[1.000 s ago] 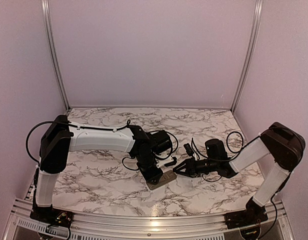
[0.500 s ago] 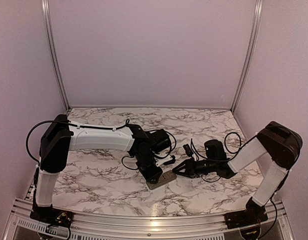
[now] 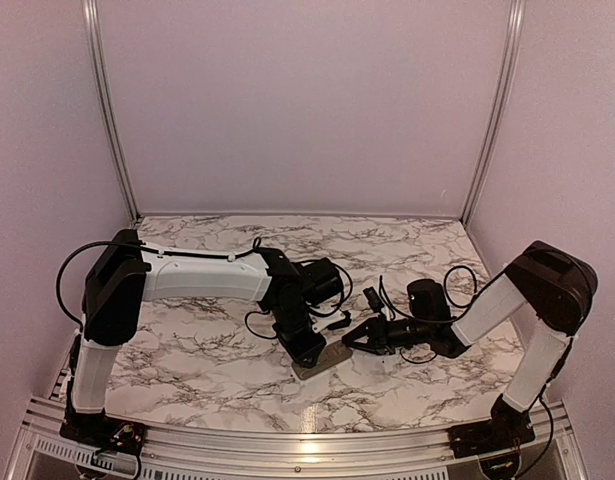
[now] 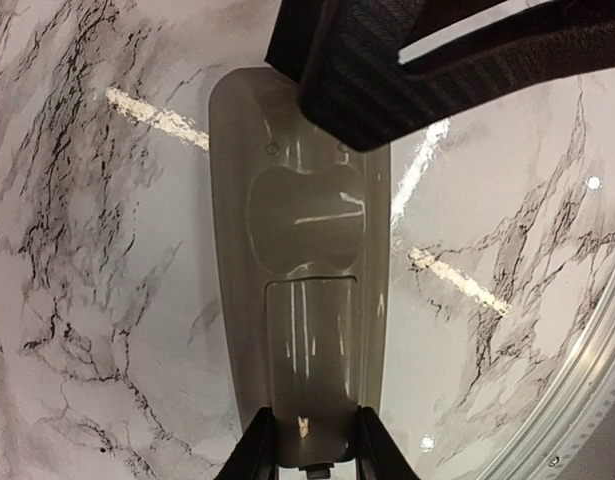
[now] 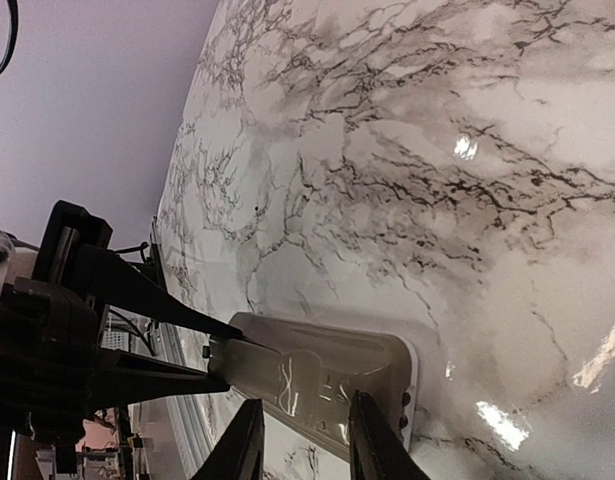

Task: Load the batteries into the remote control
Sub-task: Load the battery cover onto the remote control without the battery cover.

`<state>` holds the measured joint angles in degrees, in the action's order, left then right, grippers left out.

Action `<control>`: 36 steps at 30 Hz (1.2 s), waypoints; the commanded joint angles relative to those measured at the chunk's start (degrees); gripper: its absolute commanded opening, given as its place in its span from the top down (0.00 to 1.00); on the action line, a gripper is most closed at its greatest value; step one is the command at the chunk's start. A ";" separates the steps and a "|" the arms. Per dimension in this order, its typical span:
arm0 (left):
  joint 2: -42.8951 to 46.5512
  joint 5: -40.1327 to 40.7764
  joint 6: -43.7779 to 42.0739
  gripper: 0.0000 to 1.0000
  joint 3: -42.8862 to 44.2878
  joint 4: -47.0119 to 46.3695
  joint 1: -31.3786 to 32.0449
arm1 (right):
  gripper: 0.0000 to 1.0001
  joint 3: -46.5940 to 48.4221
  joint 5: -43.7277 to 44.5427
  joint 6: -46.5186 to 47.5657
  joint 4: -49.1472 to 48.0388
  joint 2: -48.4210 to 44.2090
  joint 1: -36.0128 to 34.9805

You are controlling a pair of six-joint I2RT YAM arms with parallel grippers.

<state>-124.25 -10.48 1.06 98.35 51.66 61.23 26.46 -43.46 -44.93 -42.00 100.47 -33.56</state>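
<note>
The remote control [image 4: 307, 300] lies back-up on the marble surface [image 4: 107, 300]. The left jaws pinch one end; the right jaws stand slightly spread over the opposite end.

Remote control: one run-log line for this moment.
remote control: back up | left gripper: clamped on one end | right gripper: at other end, grip unclear | batteries: not seen

At lower centre of the top view the remote control [image 3: 327, 360] lies on the table [image 3: 197, 350], left gripper [image 3: 309, 350] at its left end, right gripper [image 3: 351, 339] at its right.
</note>
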 commanded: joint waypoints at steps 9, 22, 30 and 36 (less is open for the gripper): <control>-1.38 0.64 0.04 0.63 -0.06 0.86 -0.48 | 0.73 0.48 -1.15 -0.73 -0.80 0.48 -0.23; 2.36 1.44 0.27 0.33 0.32 -0.14 -0.54 | 0.72 0.52 -0.53 0.64 1.66 -2.70 0.43; 7.34 -0.23 2.24 0.32 -3.37 -4.50 -3.12 | 0.71 1.13 0.30 2.02 4.60 -4.92 0.43; 7.02 0.77 2.35 0.37 -5.60 -5.55 -4.06 | 0.71 1.00 0.29 2.20 5.02 -5.61 0.43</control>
<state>-117.82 -10.07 2.87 94.52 47.86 57.56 26.44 -44.01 -43.81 -38.52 96.40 -33.47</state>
